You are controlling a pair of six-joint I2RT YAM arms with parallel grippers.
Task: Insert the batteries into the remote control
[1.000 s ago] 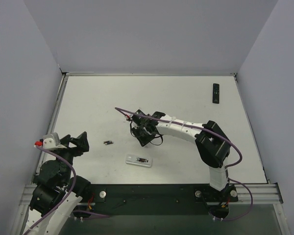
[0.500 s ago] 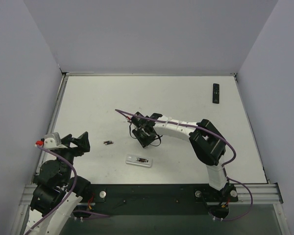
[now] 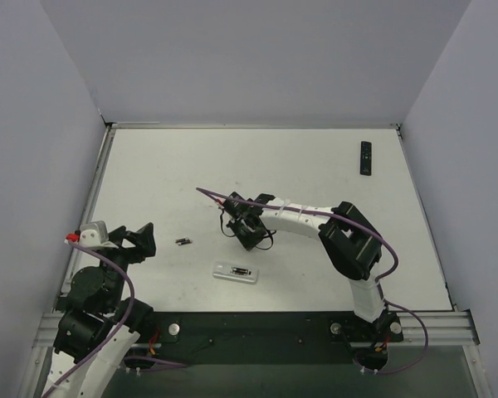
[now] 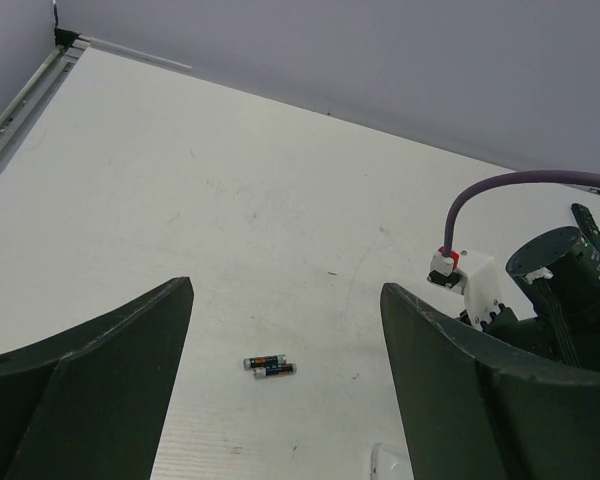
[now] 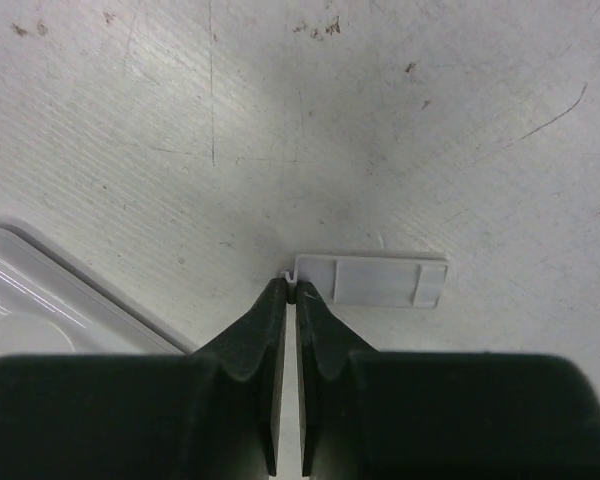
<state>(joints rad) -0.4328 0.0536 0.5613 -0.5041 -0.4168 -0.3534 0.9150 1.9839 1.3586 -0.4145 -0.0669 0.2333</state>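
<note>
The right pincer [image 5: 290, 290] is closed, its two dark fingers pressed almost together with only a thin slit between them. Its tips sit at the left end of a small pale cover [image 5: 372, 280] that lies flat on the counter [image 5: 430, 120]. The cover stretches away to the right of the tips. A tiny white tab shows in the slit at the tips, but whether it is nipped there cannot be told. To the lower left of this pincer, in its wrist view, lies the rounded edge of the white remote [image 5: 40, 290], near the cover but apart from it. Seen from above, the white remote lies just on the base side of the right pincer, with a small dark mark at its middle that is too small to identify.

The left pincer [image 4: 285, 290] stands wide open and grips nothing. The batteries [image 4: 269, 365], two of them, lie side by side and touching on the counter. They are ahead of this pincer, and in its wrist view they fall between its two fingers. In the top view they lie between the two pincers, nearer the left one and well apart from the white remote.

A black remote [image 3: 365, 157] lies far beyond the right pincer, near the far right corner of the counter.
</note>
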